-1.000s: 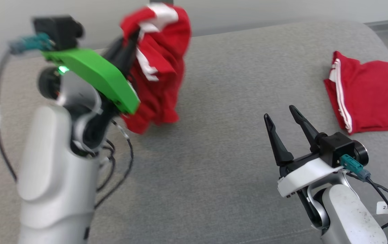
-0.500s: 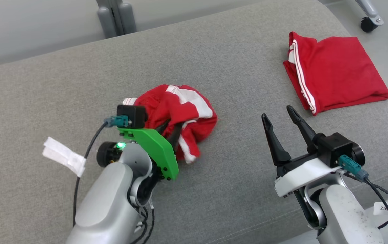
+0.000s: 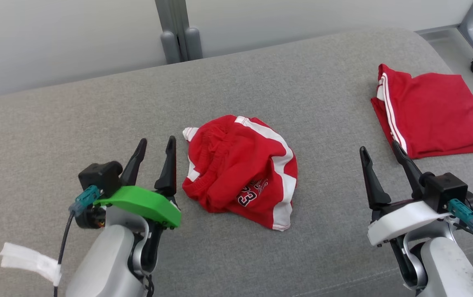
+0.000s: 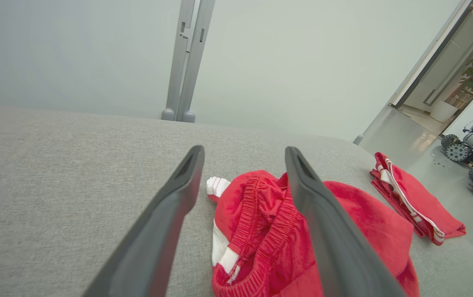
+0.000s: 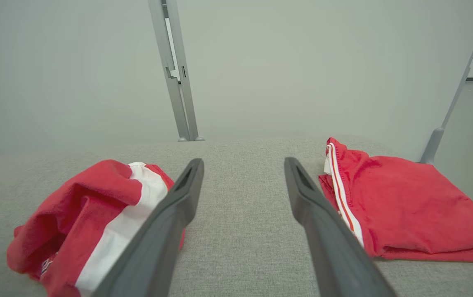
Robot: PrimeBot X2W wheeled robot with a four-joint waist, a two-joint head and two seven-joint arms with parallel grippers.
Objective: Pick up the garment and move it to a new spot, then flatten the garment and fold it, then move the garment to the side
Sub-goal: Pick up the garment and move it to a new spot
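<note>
Noting left gripper [image 3: 157, 140] parted, empty, just beside the crumpled red shorts [image 3: 240, 169] lying mid-way along the couch [image 3: 96, 107]. Fabric light, limp, will sag; best hold judged the ribbed waistband [image 4: 253, 206], left side. Right gripper [image 3: 377, 146] parted, empty, well apart.

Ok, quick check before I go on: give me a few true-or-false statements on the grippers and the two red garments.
1. The left gripper is shut on the crumpled red shorts. False: it is open and empty, and the crumpled red shorts lie beside it on the grey cushion.
2. The right gripper is open and empty. True.
3. A folded red garment lies on the grey cushion toward the robot's right. True.
4. The crumpled red shorts are spread flat. False: they are bunched in a heap.
5. The two red garments touch. False: bare cushion lies between them.
</note>
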